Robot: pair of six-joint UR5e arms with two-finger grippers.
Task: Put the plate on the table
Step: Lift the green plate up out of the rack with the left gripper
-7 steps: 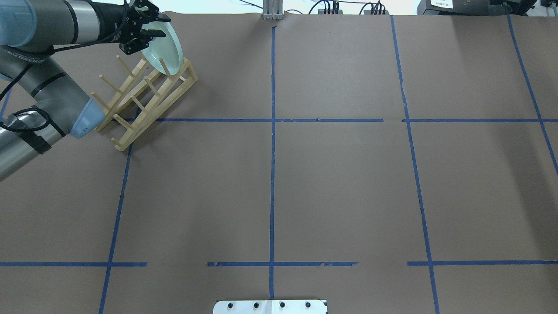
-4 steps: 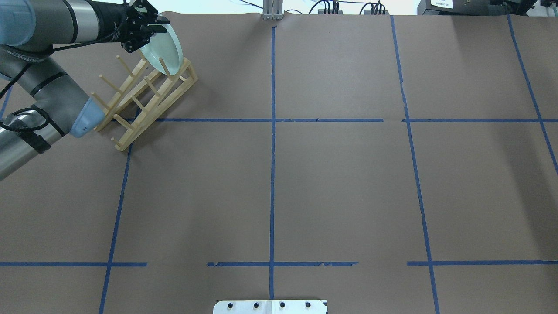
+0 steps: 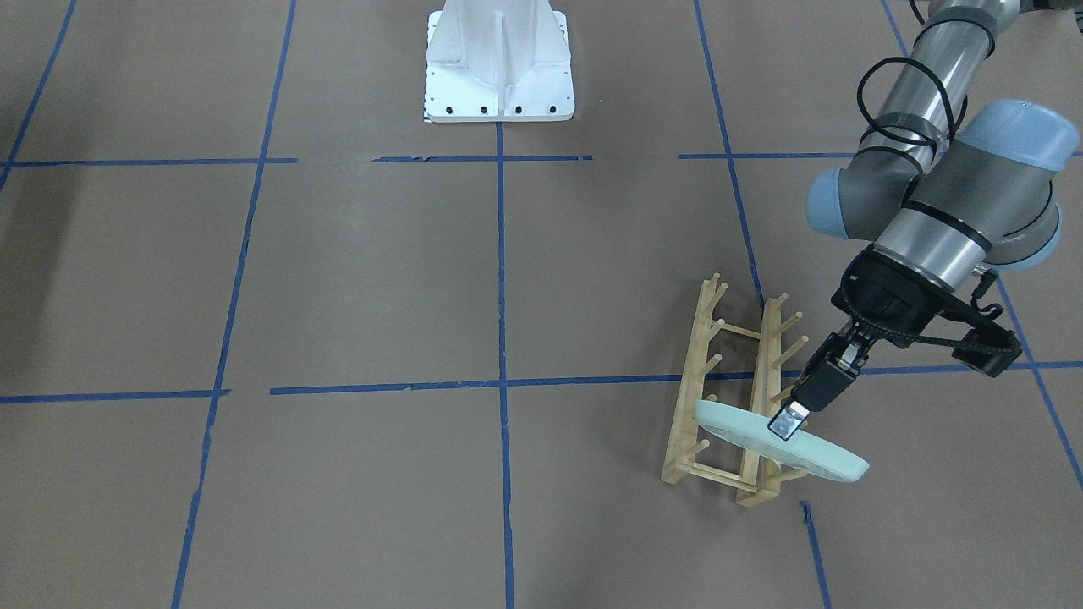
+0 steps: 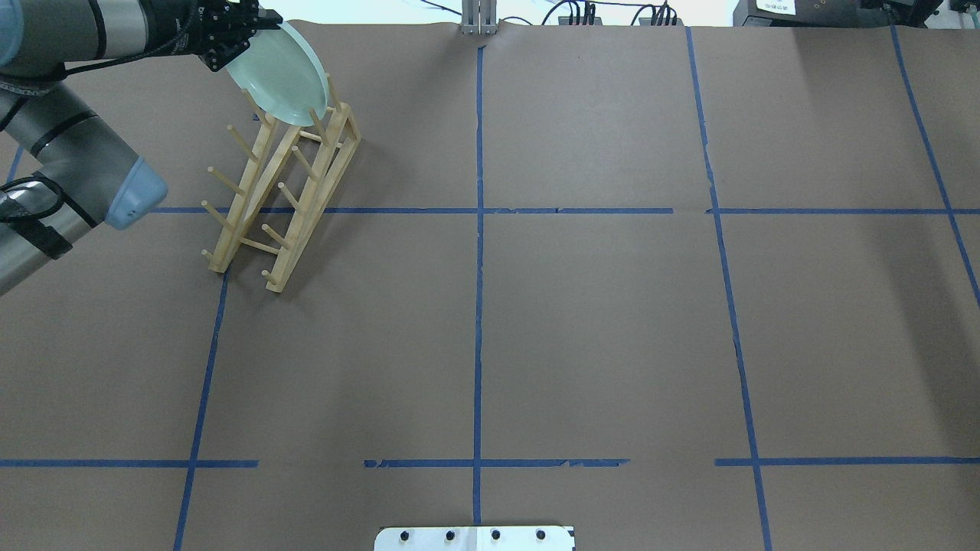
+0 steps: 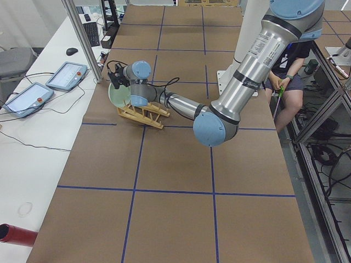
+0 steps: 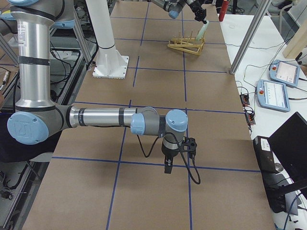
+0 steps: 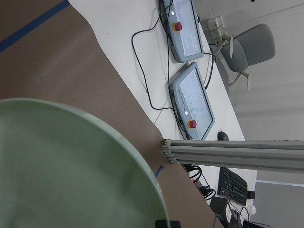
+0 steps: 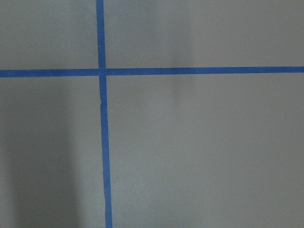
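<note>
Mint-green plate tilted on edge, lower rim by rack end pegs (contact unclear); left hand pinches its upper rim.

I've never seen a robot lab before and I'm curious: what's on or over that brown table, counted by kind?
plate: 1
wooden rack: 1
robot arms: 2 (left arm, right arm)
white robot base: 1
Total: 5
</note>
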